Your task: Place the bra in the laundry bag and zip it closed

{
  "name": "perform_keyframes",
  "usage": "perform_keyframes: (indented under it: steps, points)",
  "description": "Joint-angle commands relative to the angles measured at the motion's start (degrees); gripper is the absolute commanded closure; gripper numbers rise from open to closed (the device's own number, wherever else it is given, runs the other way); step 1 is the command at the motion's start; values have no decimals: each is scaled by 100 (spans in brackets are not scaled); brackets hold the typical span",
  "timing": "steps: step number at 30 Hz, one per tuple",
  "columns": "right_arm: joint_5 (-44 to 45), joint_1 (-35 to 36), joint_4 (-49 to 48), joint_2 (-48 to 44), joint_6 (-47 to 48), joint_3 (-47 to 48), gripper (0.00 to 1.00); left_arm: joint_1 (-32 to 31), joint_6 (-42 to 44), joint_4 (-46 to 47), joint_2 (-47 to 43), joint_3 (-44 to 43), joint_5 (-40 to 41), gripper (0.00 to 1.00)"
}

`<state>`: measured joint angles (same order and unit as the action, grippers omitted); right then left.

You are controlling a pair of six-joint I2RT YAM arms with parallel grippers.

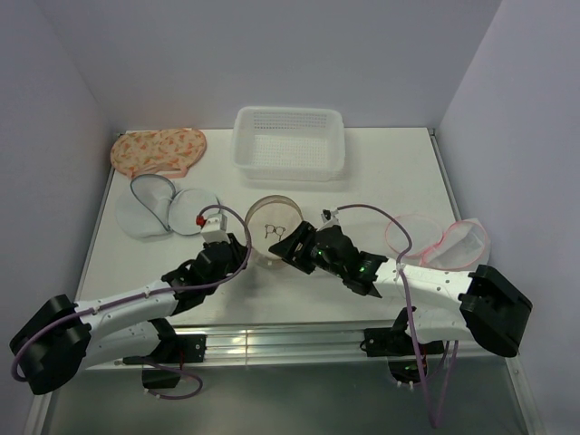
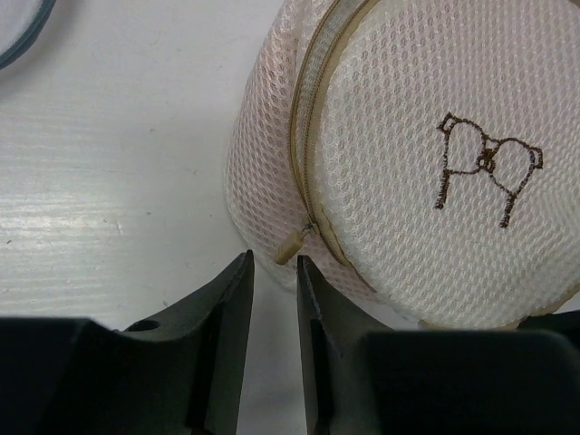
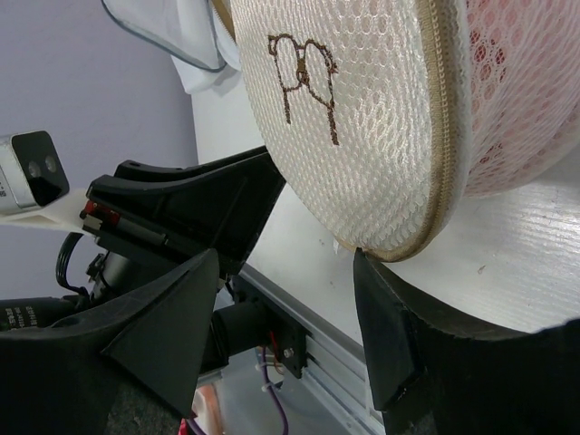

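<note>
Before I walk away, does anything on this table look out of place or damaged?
Nothing stands out. The laundry bag sits face up, mesh intact, its zip still open above the pull.

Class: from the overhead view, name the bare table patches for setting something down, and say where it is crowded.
Bare: between the basket and the pink-rimmed bags; also the near-left strip below the grey-rimmed bags. Crowded: centre, where the left gripper and right gripper flank the laundry bag.
</note>
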<state>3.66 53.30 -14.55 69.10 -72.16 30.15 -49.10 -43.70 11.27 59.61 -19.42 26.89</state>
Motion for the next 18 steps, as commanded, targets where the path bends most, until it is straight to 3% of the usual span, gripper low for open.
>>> perform_keyframes:
  steps: [1,18]
  points:
    - [144,40,-198,-37,27,149,32,-3,213,244,41,-212,-132,68]
    - [249,40,-40,-230,71,158,32,-3,661,464,604,-493,-220,68]
